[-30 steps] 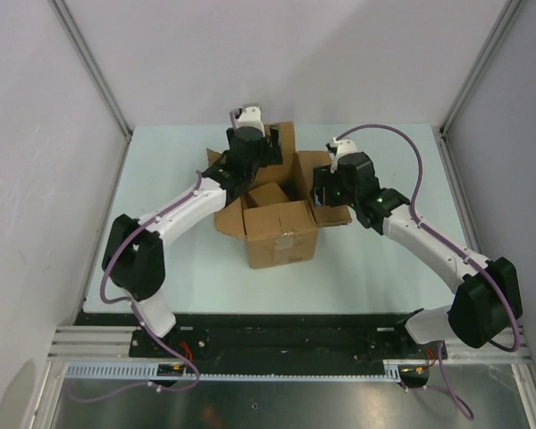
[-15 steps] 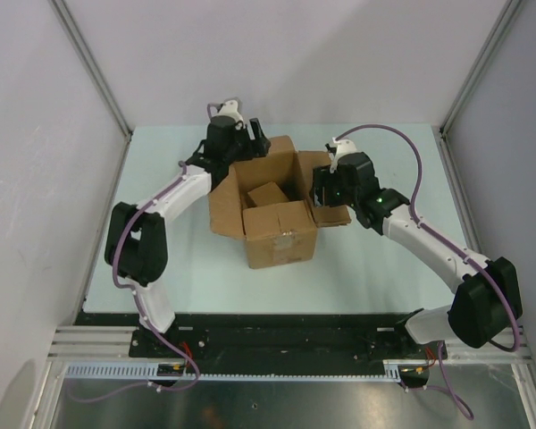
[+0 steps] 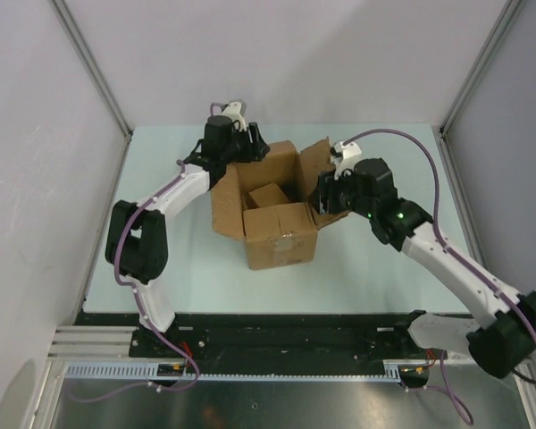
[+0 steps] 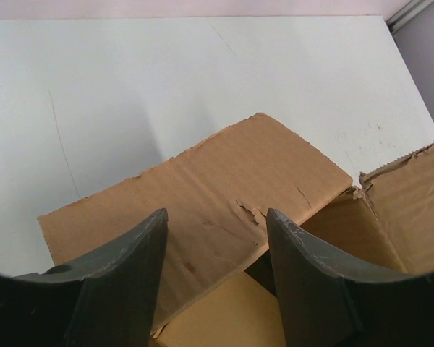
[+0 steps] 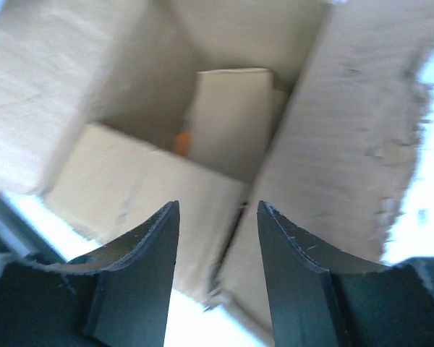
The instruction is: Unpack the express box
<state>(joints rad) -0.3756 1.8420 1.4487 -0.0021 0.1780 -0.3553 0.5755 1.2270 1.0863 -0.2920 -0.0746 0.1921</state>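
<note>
The express box point(image 3: 281, 234), a brown carton with its top flaps open, stands mid-table. A loose cardboard piece point(image 3: 269, 194) lies inside it. My left gripper point(image 3: 254, 143) is open and empty just above the far flap point(image 4: 202, 191), at the box's far left corner; in the left wrist view point(image 4: 215, 212) nothing is between its fingers. My right gripper point(image 3: 322, 191) is open and empty over the box's right side, beside the raised right flap point(image 3: 313, 161). The right wrist view point(image 5: 218, 204) looks down into the box point(image 5: 130, 181), where a small orange thing point(image 5: 182, 142) shows beside the cardboard piece point(image 5: 231, 116).
The pale table point(image 3: 178, 261) is bounded by grey side walls and metal frame posts point(image 3: 94, 76). The arm bases stand on a black rail point(image 3: 277, 344) at the near edge. Bare table point(image 4: 130, 87) lies beyond the far flap.
My left gripper has come down a little at the box's far left corner. My right arm has lifted, and the right flap has risen a little further.
</note>
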